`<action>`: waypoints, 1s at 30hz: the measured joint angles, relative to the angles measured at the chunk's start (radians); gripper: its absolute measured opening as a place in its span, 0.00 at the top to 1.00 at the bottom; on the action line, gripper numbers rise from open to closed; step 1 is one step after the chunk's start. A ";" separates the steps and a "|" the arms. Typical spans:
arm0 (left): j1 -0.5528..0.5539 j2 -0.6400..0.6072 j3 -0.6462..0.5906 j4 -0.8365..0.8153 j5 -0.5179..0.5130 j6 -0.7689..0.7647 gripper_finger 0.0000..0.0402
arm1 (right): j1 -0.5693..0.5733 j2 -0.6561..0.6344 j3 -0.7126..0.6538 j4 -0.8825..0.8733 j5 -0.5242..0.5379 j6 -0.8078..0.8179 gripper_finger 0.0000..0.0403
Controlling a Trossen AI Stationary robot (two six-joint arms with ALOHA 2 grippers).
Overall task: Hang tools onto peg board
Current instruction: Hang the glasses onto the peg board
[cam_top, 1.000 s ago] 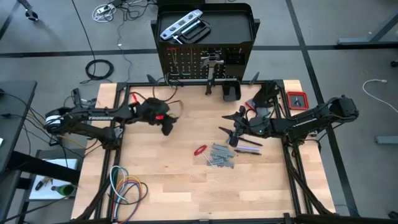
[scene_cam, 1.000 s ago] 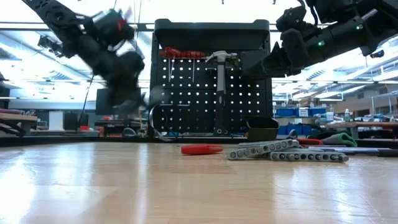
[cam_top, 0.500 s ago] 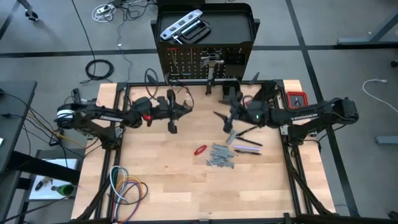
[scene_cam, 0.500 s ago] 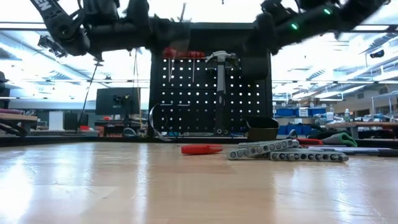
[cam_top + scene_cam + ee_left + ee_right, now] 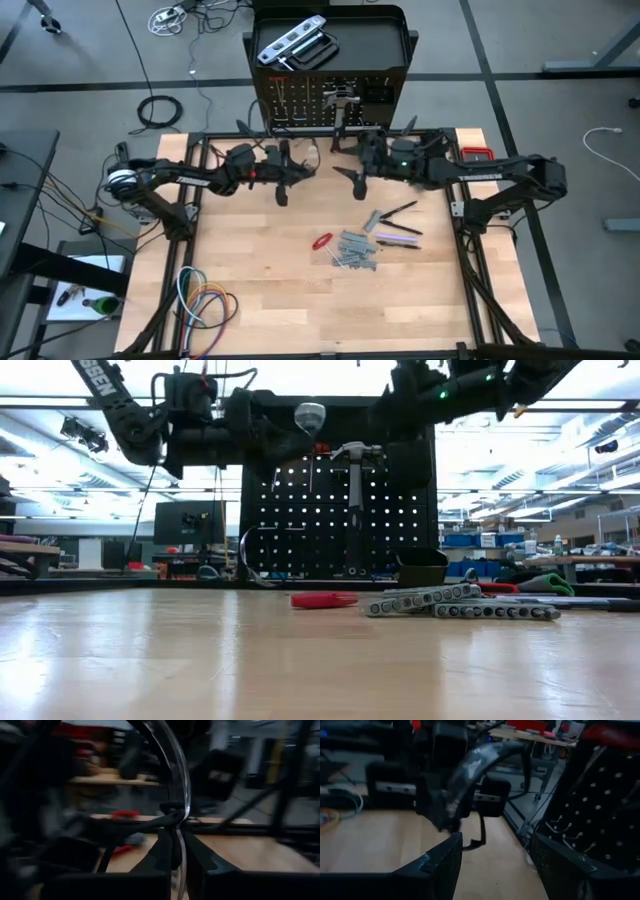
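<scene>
The wooden table (image 5: 260,290) runs out to the peg board (image 5: 400,500) at its far edge, and both arms now meet just in front of that board. A second ago your left gripper (image 5: 284,178) hung low over the left-centre of the table and the right gripper (image 5: 496,840) sat well to the right, above the loose tools. Both have since swung far and inward, and they now face each other high up.

The left pincer is clamped tight on the clear safety glasses (image 5: 177,780), which it holds up near the board's top. The right pincer stands wide with nothing in it, pointed at the glasses. This looks like a handover or a steadying move before hanging.

The hammer (image 5: 354,490) already hangs on the board. The pliers (image 5: 322,241) and grey bars (image 5: 352,250) lie where they were, near centre.
</scene>
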 joint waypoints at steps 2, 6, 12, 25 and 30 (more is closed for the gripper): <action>-0.001 0.034 0.030 -0.001 0.094 -0.052 0.95 | 0.000 0.019 0.004 -0.024 -0.028 -0.033 0.39; -0.003 0.095 0.092 0.001 0.338 -0.175 0.95 | 0.001 0.023 0.025 -0.082 -0.137 -0.114 0.40; -0.044 0.155 0.134 0.000 0.485 -0.228 0.94 | 0.035 -0.004 0.035 -0.111 -0.186 -0.206 0.40; -0.097 0.209 0.173 0.000 0.498 -0.276 0.90 | 0.085 -0.009 0.035 -0.112 -0.197 -0.335 0.45; -0.100 0.209 0.173 -0.004 0.482 -0.277 0.89 | 0.085 -0.009 0.035 -0.106 -0.172 -0.369 0.55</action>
